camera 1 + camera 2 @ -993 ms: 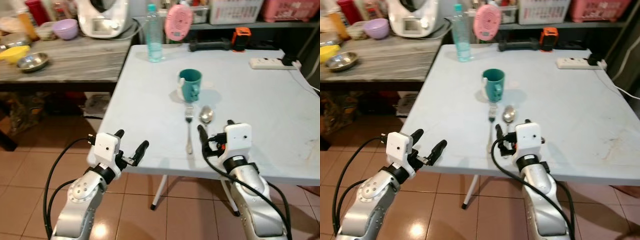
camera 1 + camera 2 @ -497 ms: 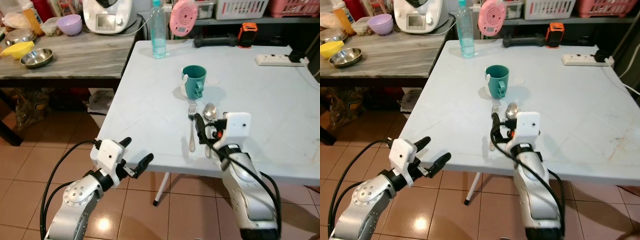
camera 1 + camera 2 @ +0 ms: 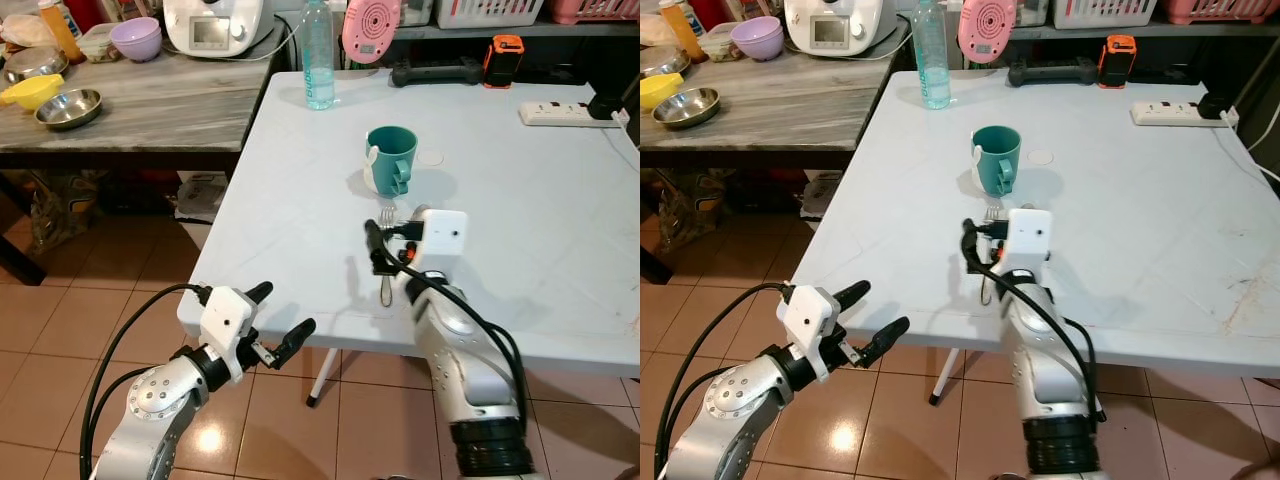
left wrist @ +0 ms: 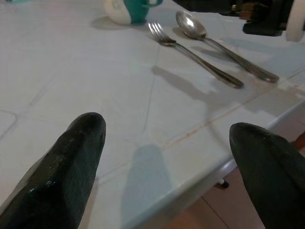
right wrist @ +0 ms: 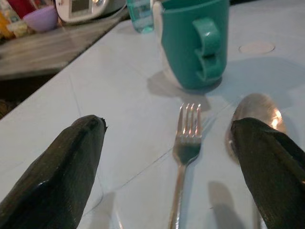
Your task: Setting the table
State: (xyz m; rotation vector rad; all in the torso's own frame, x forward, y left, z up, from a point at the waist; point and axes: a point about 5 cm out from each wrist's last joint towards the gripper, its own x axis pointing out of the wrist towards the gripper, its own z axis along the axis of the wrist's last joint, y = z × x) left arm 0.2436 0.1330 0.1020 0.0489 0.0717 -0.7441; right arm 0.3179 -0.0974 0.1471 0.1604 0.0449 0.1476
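Note:
A teal mug (image 3: pixel 390 160) stands mid-table on the white table (image 3: pixel 300 200). Just in front of it a fork (image 3: pixel 385 288) and a spoon (image 5: pixel 255 112) lie side by side, handles toward the near edge. My right gripper (image 3: pixel 393 240) hovers open low over them, pointing at the mug, with the fork (image 5: pixel 188 138) between its fingers and the spoon under one finger. Its body hides most of the spoon in the head views. My left gripper (image 3: pixel 278 312) is open, holding nothing, just above the table's near-left edge.
At the table's far side stand a water bottle (image 3: pixel 318 60), a pink round device (image 3: pixel 370 25), a black tool (image 3: pixel 440 72) and a power strip (image 3: pixel 565 113). A wooden side table (image 3: pixel 150 110) at the left carries bowls (image 3: pixel 68 106) and an appliance. Tiled floor lies below.
My right gripper has moved from the table's near edge beside the spoon handle forward and left, over the fork and spoon. The left gripper sits slightly lower. The camera shifted too.

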